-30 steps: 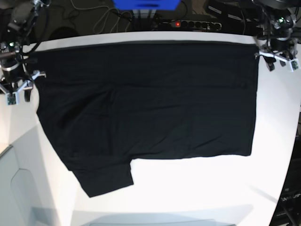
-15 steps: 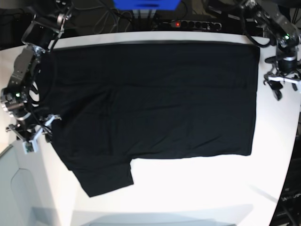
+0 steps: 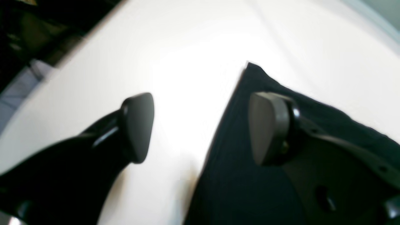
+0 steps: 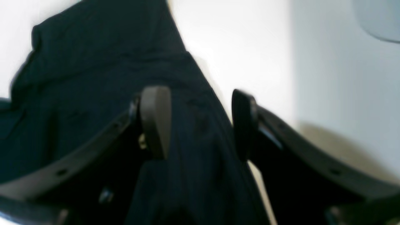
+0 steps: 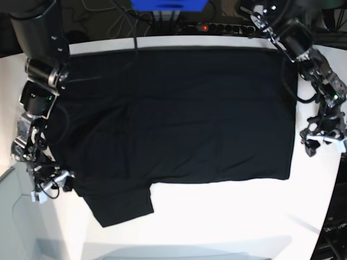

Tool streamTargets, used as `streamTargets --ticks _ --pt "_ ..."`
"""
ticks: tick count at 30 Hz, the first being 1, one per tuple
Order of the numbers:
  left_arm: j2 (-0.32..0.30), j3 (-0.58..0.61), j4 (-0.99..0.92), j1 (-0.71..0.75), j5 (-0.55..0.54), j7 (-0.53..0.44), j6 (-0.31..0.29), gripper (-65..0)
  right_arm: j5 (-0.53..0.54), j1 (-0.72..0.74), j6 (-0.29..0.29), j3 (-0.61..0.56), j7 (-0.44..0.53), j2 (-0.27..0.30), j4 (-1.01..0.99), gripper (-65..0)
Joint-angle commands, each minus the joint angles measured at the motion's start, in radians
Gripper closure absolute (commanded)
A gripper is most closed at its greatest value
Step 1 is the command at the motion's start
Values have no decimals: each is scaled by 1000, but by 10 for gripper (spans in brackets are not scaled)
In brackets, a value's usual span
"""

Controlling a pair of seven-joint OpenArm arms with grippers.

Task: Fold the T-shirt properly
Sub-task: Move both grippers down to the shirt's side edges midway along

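- T-shirt (image 5: 173,124), plain black, lies spread flat on the white table (image 5: 227,216) and covers most of its middle and upper part in the base view.
- One short sleeve (image 5: 122,206) of it sticks out toward 7 o'clock, past the straight lower edge of the cloth.
- At 12 o'clock, behind the table edge, a power strip (image 5: 219,27) with a red light and a blue object (image 5: 168,4) are seen among cables.
- Left gripper (image 5: 320,142) is at 3 o'clock in the base view, just beside the right edge of the shirt, over bare table.
- In the left wrist view the left gripper (image 3: 200,128) has its two pads far apart; one pad is over the white table and the other is over the black cloth, near a corner of the shirt. Nothing is between the pads.
- Right gripper (image 5: 51,181) is at 8 o'clock in the base view, at the left edge of the shirt, close to where the sleeve begins.
- In the right wrist view the right gripper (image 4: 200,123) is also spread wide, and the edge of the black cloth runs below the gap between the pads. The picture is blurred, so I cannot tell whether the pads touch the cloth; the cloth is not pinched.
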Motion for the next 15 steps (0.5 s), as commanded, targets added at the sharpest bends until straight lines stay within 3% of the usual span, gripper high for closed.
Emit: streamTargets --ticks 1,3,8,12,15 --pt "-35 19 -18 -48 -18 -33 1 -457 13 52 1 2 67 23 -39 -318" --pt "-58 56 -90 -94 -18 -42 4 -457 8 81 -20 1 159 29 -139 -318" --pt "-111 192 -265 -169 -18 -180 7 -455 -93 95 -117 -108 377 32 -272 -319" --pt "-131 278 -409 -214 -18 -272 7 -455 -114 70 -180 -193 471 32 -326 -319" --pt "-142 313 -524 -254 -18 -341 7 -455 -116 69 -237 -222 484 32 -363 -319"
